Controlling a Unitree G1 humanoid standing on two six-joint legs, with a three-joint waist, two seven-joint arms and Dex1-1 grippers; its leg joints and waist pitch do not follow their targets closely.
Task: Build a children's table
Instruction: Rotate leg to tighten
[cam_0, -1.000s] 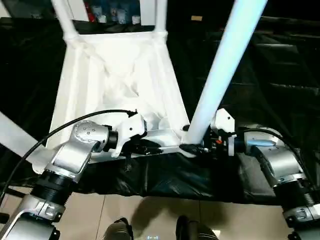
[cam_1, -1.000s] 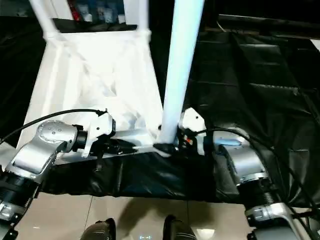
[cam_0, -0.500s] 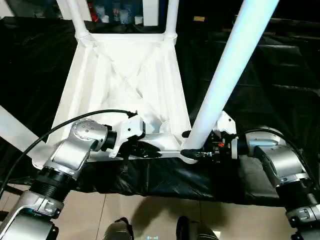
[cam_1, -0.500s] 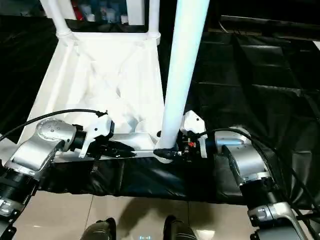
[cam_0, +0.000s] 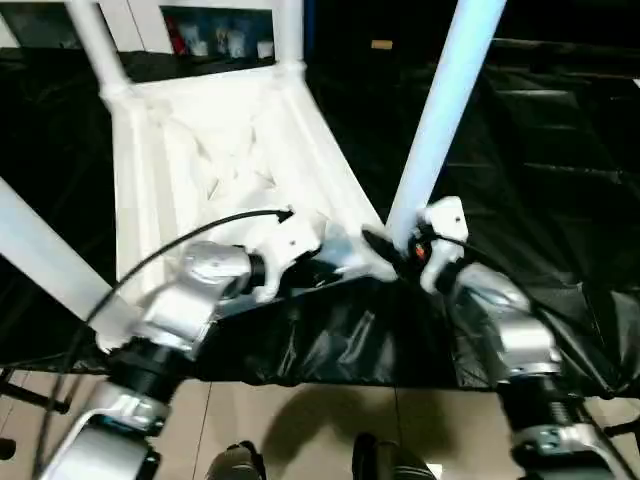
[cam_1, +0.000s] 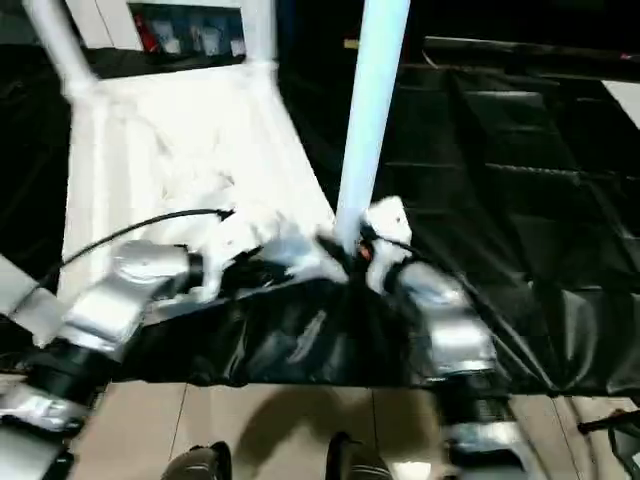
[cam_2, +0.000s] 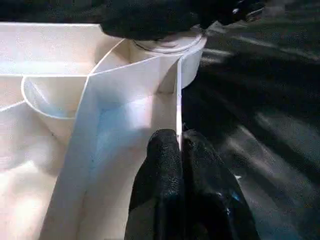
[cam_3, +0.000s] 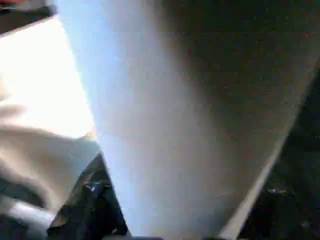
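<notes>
Table (cam_0: 215, 150) lies upside down on black sheet (cam_0: 520, 150), long axis running away from robot, legs pointing up. Left gripper (cam_2: 179, 150) pinched tight on near rim wall. Right gripper (cam_0: 385, 245) at base of near right leg (cam_0: 440, 110), prob. clasping it; blurred.

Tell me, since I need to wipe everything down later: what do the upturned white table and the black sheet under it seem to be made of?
The upturned white table top looks like moulded plastic, smooth with a slight sheen: thin ribs and round corner sockets are formed in one piece. Its long white tube legs look like the same smooth plastic, though that is less certain. The black sheet seems to be thin plastic film: it creases and glints.
</notes>
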